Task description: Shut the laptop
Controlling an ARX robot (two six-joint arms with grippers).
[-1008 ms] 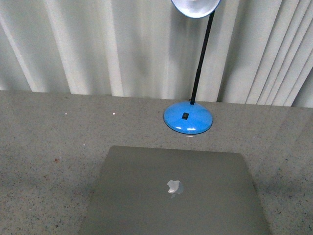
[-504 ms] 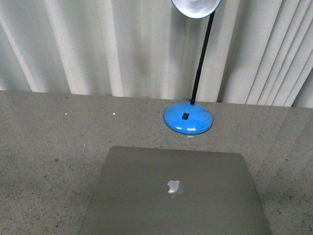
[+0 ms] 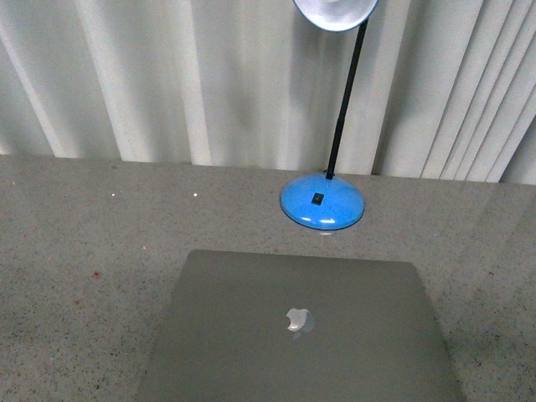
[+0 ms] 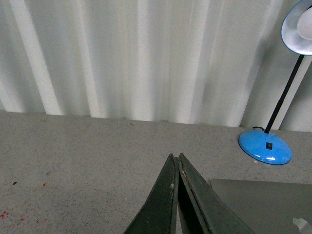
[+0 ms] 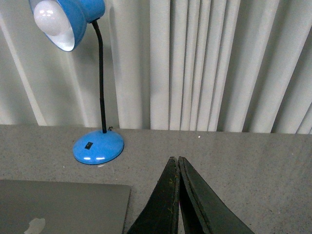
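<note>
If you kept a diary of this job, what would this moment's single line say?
thin silver-grey metal laptop: lid down | left gripper: shut, empty | right gripper: shut, empty | blue desk lamp: behind laptop

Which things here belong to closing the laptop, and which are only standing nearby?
Belonging to the job:
- thin silver-grey metal laptop, lid already down

Only standing nearby:
- blue desk lamp with round base
- grey speckled table
- white pleated curtain
</note>
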